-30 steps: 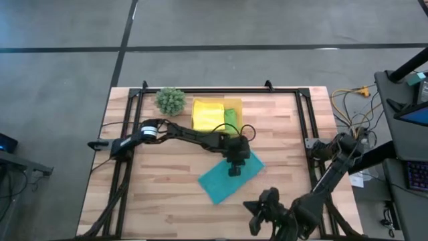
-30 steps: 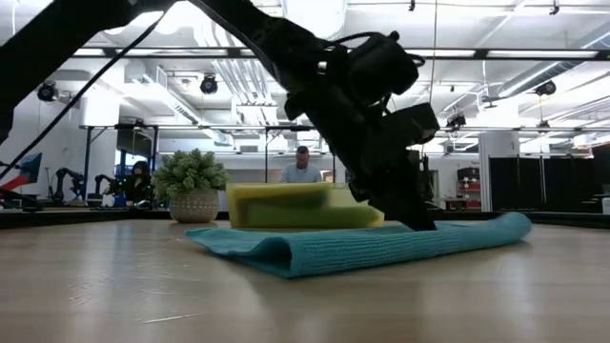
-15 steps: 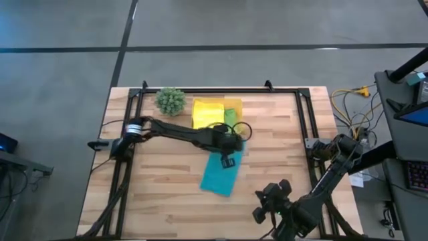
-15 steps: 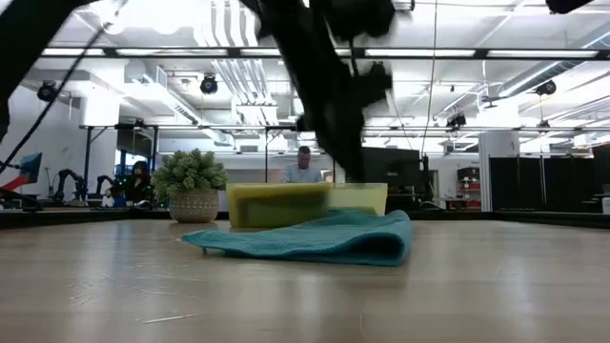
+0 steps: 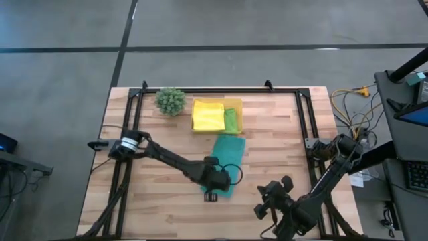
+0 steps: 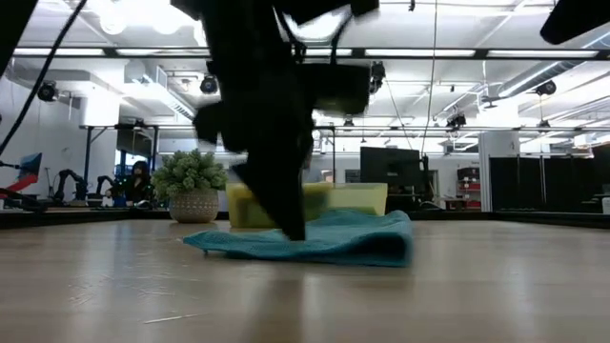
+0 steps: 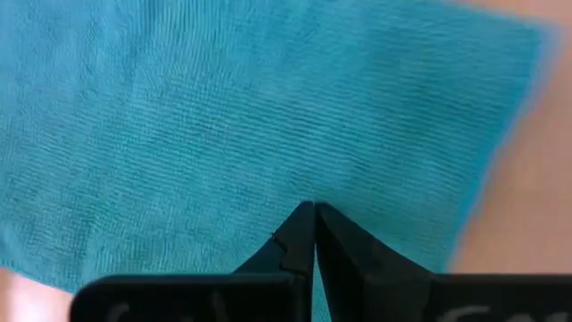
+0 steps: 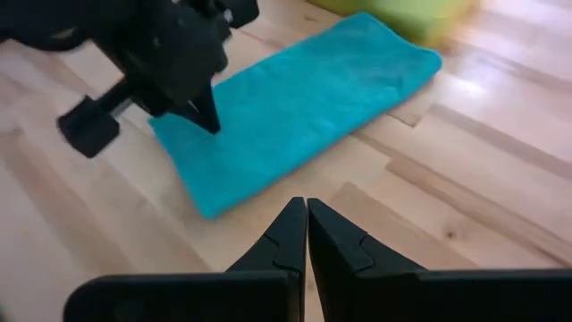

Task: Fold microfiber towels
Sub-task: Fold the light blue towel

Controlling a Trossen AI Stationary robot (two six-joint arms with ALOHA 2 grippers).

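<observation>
Teal towel [image 5: 226,163], already folded a second ago, still lies folded over under left gripper [image 7: 313,234], jaws together pressing its near edge; right gripper [image 8: 306,234] waits nearby, jaws together.

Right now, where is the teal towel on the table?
In the high view the teal towel lies folded near the table's middle, just in front of the yellow tray, with the left gripper at its near end.
</observation>
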